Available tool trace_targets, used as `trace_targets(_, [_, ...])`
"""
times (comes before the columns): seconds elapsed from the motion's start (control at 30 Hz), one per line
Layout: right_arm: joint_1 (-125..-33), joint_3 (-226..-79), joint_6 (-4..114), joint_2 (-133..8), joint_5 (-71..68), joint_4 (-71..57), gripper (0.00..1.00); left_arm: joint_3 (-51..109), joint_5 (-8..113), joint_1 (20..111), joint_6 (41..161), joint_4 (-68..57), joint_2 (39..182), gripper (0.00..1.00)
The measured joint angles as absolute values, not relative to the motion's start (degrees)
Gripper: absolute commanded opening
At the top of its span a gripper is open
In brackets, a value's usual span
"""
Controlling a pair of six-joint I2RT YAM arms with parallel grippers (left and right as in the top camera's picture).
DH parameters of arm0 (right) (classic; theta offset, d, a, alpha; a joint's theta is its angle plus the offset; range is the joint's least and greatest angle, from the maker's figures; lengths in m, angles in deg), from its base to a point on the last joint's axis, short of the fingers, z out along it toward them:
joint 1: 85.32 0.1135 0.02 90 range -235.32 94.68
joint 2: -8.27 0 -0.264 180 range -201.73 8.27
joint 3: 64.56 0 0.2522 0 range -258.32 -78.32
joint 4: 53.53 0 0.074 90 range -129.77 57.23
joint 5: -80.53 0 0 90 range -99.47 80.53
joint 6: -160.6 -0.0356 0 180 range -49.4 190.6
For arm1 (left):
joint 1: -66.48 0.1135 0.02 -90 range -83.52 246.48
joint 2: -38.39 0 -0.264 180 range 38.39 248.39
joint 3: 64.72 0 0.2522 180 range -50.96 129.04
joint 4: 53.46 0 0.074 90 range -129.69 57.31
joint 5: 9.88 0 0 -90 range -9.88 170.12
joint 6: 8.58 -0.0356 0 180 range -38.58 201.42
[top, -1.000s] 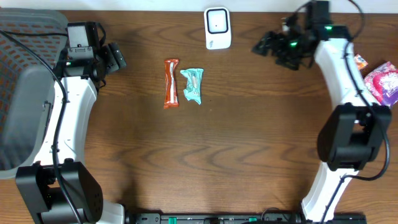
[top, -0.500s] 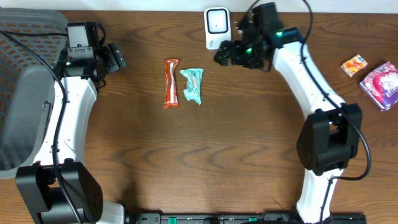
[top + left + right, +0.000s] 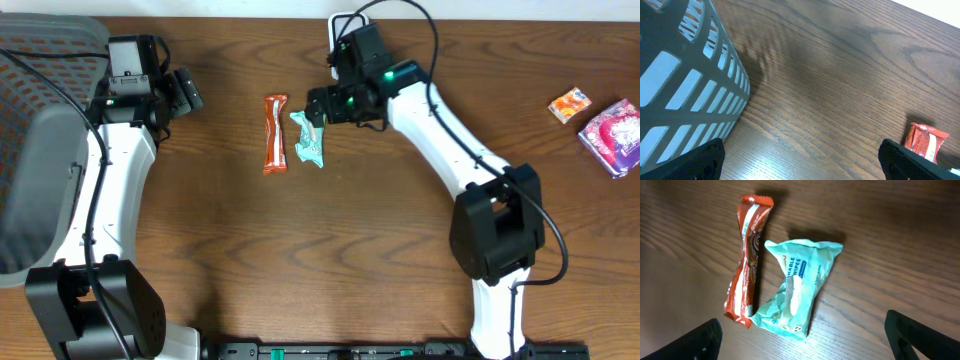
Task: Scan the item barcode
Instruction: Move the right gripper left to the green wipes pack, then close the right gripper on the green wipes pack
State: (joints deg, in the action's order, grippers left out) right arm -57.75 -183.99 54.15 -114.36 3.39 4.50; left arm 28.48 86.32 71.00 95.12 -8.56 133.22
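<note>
Now the right gripper (image 3: 316, 104) hangs over the table (image 3: 330, 250) with its fingers (image 3: 702, 339) wide apart and nothing between them. In the wrist view the wipes (image 3: 797, 287) lie flat just ahead of the gap, crumpled and slanted, nearer the finger at the view's left. The bar (image 3: 747, 262) lies along the far side of the wipes from the other finger; their near ends touch or almost touch. From overhead, the scanner (image 3: 336, 25) stands behind these fingers, mostly hidden by the arm.

The left gripper (image 3: 186, 92) is well apart from both items, its fingers (image 3: 902, 159) also spread and empty. A basket (image 3: 685, 90) wall rises beside one finger, and the end of the bar shows just ahead of the other.
</note>
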Motion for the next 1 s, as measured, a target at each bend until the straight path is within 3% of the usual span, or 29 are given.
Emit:
trace_targets(0.5, [-48.2, -184.0, 54.3, -114.4, -14.3, 5.0, 0.99, 28.5, 86.3, 71.0, 95.1, -8.6, 133.2, 0.98])
trace_targets(0.77, [-45.6, -184.0, 54.7, -115.1, -19.1, 3.4, 0.87, 28.5, 86.3, 71.0, 95.1, -8.6, 133.2, 0.98])
trace_targets(0.9, [-45.1, -184.0, 54.4, -117.8, -19.9, 1.8, 0.73, 28.5, 86.3, 71.0, 95.1, -8.6, 133.2, 0.98])
trace_targets(1.0, [-45.0, -184.0, 53.3, -120.8, -20.2, -0.4, 0.71, 28.5, 86.3, 71.0, 95.1, -8.6, 133.2, 0.98])
